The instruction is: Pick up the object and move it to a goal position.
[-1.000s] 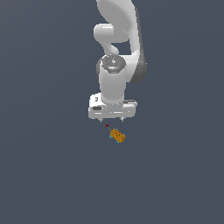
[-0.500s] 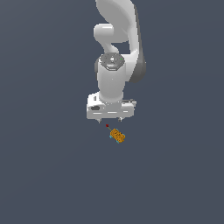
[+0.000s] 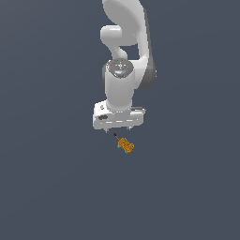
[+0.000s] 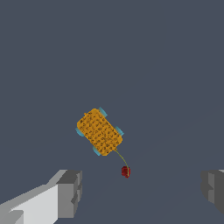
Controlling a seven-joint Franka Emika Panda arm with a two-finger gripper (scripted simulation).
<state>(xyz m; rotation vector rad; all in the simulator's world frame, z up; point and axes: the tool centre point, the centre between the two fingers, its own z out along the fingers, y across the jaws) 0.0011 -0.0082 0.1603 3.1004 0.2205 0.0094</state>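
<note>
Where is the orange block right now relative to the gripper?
In the exterior view the orange block lies on the gray floor just below the gripper, slightly toward that view's right. In the wrist view it sits ahead of the open fingers, ungrasped, with a small red marker beside it.

The object (image 3: pixel 125 145) (image 4: pixel 99 131) is a small oblong orange block with a darker speckled pattern and small teal bits at its edges. It lies flat on the dark surface (image 3: pixel 56 178), long axis set diagonally. A thin line runs from one end to a small dark red piece (image 4: pixel 126 172). Nothing touches the block.
</note>
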